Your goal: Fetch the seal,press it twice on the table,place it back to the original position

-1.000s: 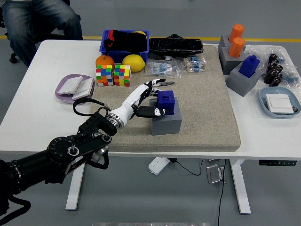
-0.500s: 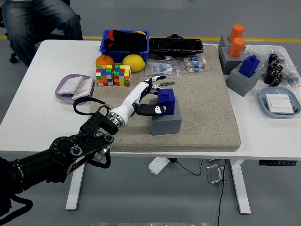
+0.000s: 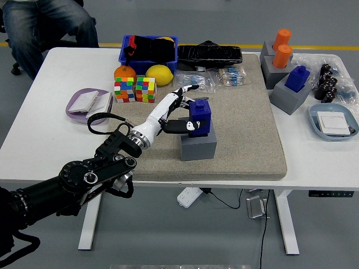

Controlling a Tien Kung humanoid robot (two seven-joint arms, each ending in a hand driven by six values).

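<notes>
Left hand (image 3: 182,115) is pinched around the blue seal (image 3: 199,117) mid-frame, lifting it out of its grey holder (image 3: 197,144). Tip: pull straight up, no tilting, or the holder tips with it.

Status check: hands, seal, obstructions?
Left hand shut on blue block seal, lifting from grey holder. Right hand out of view. Nothing blocking.
</notes>
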